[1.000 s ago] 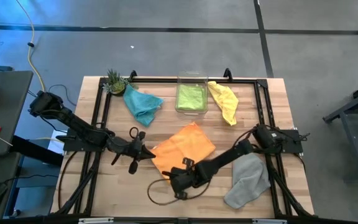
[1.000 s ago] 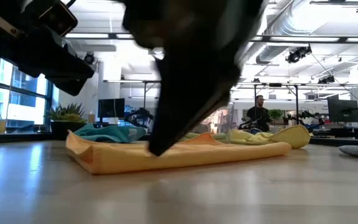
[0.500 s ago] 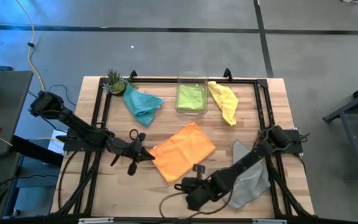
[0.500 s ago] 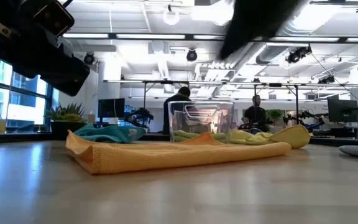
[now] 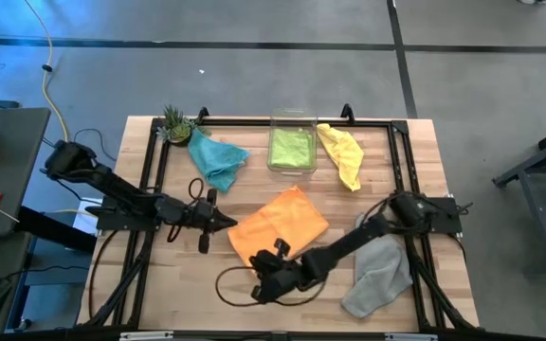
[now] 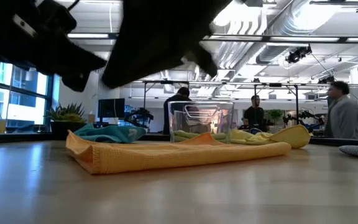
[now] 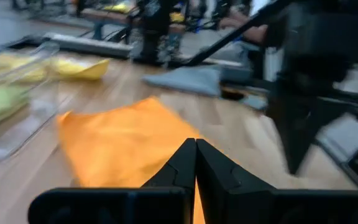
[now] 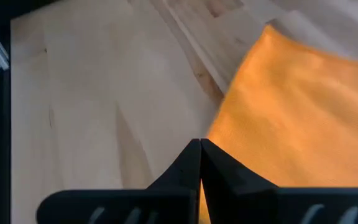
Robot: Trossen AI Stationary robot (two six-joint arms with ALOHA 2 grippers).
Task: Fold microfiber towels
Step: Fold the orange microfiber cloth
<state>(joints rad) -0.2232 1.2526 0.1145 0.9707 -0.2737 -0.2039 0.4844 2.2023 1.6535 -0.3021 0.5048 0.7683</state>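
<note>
- Wooden bench (image 5: 159,284) carries the orange towel (image 5: 278,225) at its middle.
- Left pincer (image 5: 224,221) (fingers pressed together) hovers above the towel's left edge.
- Right pincer (image 5: 257,268), closed and empty, stretches to its near corner.

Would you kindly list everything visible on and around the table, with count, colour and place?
orange towel: one, orange, folded, table centre
teal towel: one, teal blue, crumpled, back left
green towel: one, lime green, inside the bin
clear bin: one, transparent, back centre
yellow towel: one, yellow, crumpled, right of the bin
grey towel: one, grey, front right, partly under the right arm
plant: one, green, back left corner
table: one, light wood with a black frame
people: at least three, in the room behind, low view
left gripper: black, jaws shut, above the orange towel's left edge
right gripper: black, jaws shut, just off the orange towel's front corner
</note>
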